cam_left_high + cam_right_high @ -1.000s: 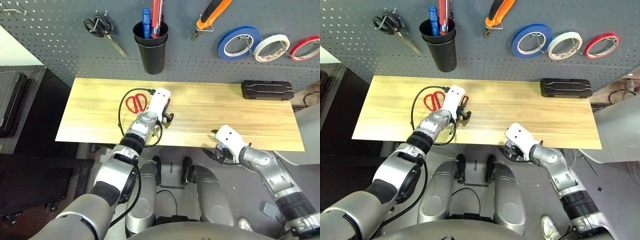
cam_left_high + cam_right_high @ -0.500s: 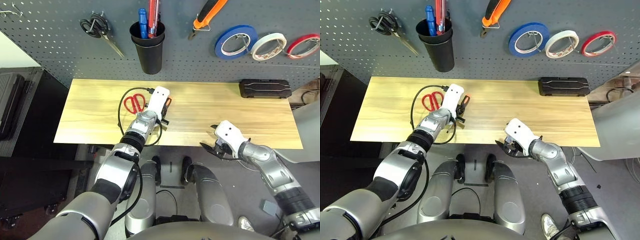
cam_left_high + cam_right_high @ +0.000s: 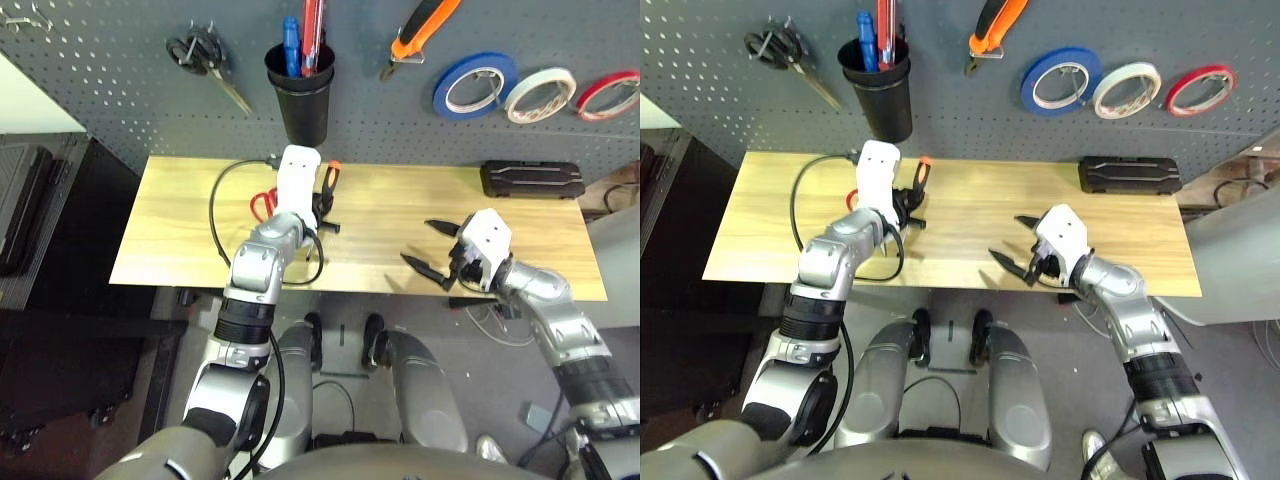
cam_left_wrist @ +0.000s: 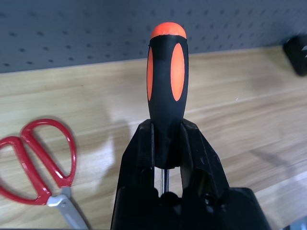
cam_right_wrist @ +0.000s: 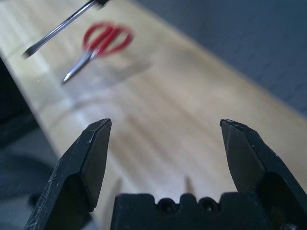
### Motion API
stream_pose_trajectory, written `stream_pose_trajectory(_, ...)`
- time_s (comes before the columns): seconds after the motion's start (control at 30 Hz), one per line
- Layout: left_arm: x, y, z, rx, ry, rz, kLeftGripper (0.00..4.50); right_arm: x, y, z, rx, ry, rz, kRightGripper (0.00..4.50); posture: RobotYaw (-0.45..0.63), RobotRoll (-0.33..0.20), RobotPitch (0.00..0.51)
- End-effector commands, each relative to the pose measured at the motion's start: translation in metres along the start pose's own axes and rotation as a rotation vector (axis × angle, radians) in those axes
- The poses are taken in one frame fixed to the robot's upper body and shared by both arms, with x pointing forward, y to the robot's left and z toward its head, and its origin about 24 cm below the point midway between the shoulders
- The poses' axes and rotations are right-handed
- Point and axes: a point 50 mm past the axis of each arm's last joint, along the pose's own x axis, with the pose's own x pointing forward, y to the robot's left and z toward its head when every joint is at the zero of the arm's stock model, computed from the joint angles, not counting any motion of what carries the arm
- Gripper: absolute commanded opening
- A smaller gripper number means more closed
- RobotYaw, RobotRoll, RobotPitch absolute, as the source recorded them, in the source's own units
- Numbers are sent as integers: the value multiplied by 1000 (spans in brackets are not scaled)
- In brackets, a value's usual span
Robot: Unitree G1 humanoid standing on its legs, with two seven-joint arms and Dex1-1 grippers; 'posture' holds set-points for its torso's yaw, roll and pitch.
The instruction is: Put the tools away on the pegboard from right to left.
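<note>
My left gripper (image 4: 165, 143) is clamped on the slim screwdriver (image 4: 167, 76), its black-and-orange handle standing up between the two black fingers (image 4: 136, 158); only a sliver of shaft shows below the handle in the left wrist view, while the right wrist view catches the shaft slanting above the table with its flat tip free. My arm covers most of the red-handled scissors (image 4: 41, 163) in the head views; they lie flat on the wooden table (image 3: 180, 230), blade tips cut off by the left wrist view's edge. My right gripper (image 3: 1025, 245) hangs over the table's near edge, jaws spread wide with nothing between them. On the pegboard (image 3: 100, 70), the orange-and-black pliers (image 3: 420, 35) are cropped at the top, hanging left of the blue tape roll (image 3: 475, 85) and white tape roll (image 3: 540, 95).
</note>
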Motion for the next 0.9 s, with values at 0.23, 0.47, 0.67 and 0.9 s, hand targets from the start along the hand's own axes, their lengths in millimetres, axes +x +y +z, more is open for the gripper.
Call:
stream_pose_trajectory(0.23, -39, 6, 6, -97, -38, -21, 558, 0, -14, 1, 3, -93, -3, 4500, 261, 0, 232)
stream_pose_trajectory(0.47, -65, 23, 0, -161, -48, 30, 558, 7, -21, 6, -12, -151, 9, 4500, 293, 0, 224)
stream_pose_trajectory(0.67, -77, 31, 5, -170, -121, 42, 558, 8, -24, 7, -23, -174, 19, 4500, 314, 0, 220)
stream_pose_trajectory(0.9, -96, 33, 36, -121, -403, -28, 558, 3, -28, 15, -3, -280, 30, 4500, 327, 0, 215)
